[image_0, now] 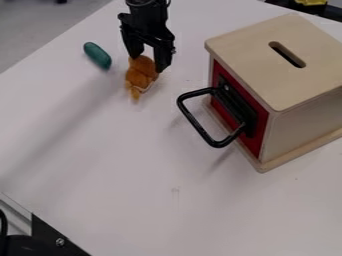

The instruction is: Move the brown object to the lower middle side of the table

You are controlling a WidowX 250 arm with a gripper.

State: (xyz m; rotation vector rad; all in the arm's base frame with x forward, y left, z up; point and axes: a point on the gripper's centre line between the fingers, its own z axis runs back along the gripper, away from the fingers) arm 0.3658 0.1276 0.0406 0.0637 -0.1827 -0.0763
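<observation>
Gripper (pixel 147 63) at the brown object (pixel 139 79), gripped or not we can't tell; it's up top, the counter's (pixel 100 175) lower middle unreached!

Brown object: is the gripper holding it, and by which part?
Can't tell if it's held. The gripper is at the upper end of the brown object.

Black two-finger gripper (pixel 148 63), fingers parted around top of fuzzy orange-brown object (pixel 138 80) on white desk (pixel 120 175). Dark green oblong object (pixel 97 55) near. Pale wooden box (pixel 267 75), red front (pixel 259 141), black loop handle (pixel 196 123).
</observation>
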